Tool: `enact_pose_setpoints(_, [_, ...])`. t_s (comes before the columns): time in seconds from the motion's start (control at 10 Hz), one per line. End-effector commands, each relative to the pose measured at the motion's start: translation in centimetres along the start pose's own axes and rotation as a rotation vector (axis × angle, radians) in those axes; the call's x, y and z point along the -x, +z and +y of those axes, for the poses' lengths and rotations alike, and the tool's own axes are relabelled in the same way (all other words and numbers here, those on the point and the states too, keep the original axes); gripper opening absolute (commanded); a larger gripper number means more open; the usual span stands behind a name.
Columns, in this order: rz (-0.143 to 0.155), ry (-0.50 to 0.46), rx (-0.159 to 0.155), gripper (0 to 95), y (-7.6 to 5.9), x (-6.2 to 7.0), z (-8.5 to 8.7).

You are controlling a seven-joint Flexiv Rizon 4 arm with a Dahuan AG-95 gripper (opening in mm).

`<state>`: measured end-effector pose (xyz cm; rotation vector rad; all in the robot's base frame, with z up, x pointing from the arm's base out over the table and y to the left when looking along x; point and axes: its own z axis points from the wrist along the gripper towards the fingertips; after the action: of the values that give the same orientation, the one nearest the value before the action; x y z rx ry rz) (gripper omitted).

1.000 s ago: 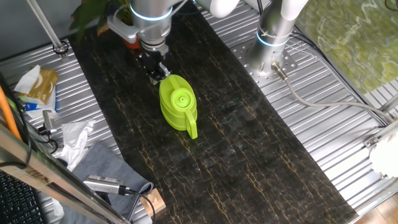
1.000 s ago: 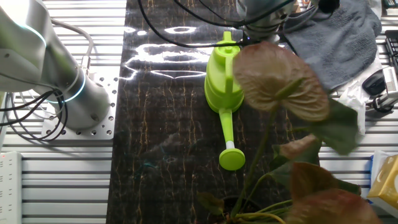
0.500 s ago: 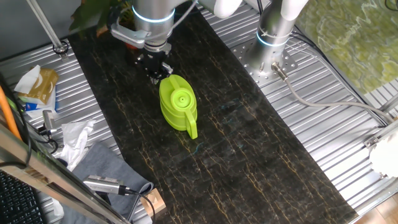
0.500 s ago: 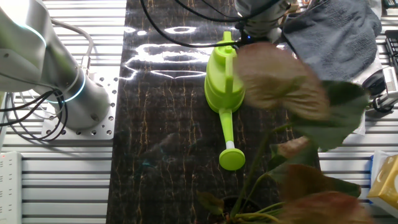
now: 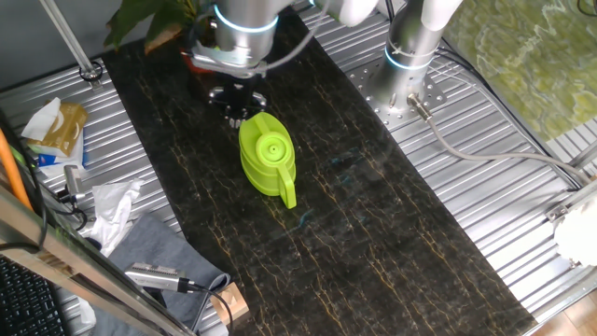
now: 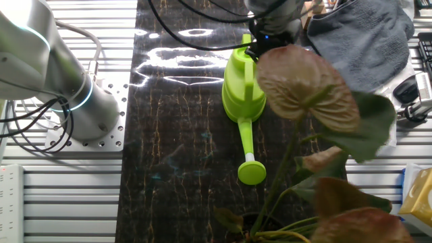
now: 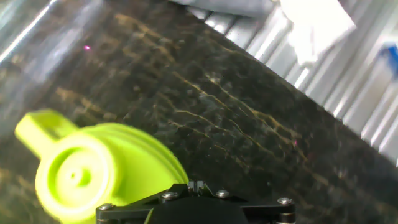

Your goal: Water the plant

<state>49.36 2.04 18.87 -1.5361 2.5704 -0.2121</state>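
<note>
I count one plant (image 6: 317, 128) just behind my claw (image 5: 239, 114) and one watering can (image 5: 266, 154) directly under it on the counter (image 5: 373, 243); claw shut

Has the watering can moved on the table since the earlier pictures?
No. The watering can lies at the same spot on the dark mat, judged against the robot base. Only the gripper above it shifted.

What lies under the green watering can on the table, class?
The watering can stands on the dark marbled mat, which shows all around it. The patch directly beneath its base is covered, so nothing there can be seen.
</note>
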Motion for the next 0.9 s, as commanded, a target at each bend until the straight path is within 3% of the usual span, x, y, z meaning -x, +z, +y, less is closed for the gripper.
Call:
enact_pose_setpoints(0.1, [-0.024, -0.065, -0.01, 0.0, -0.8, 1.0, 0.8])
enact_pose_setpoints(0.3, [-0.028, -0.026, 0.011, 0.0, -1.3, 1.2, 1.2])
enact_pose_setpoints(0.4, [-0.02, 0.015, 0.05, 0.0, -1.6, 1.3, 1.3])
enact_pose_setpoints(0.9, [0.023, 0.099, 0.148, 0.0, -1.9, 1.3, 1.5])
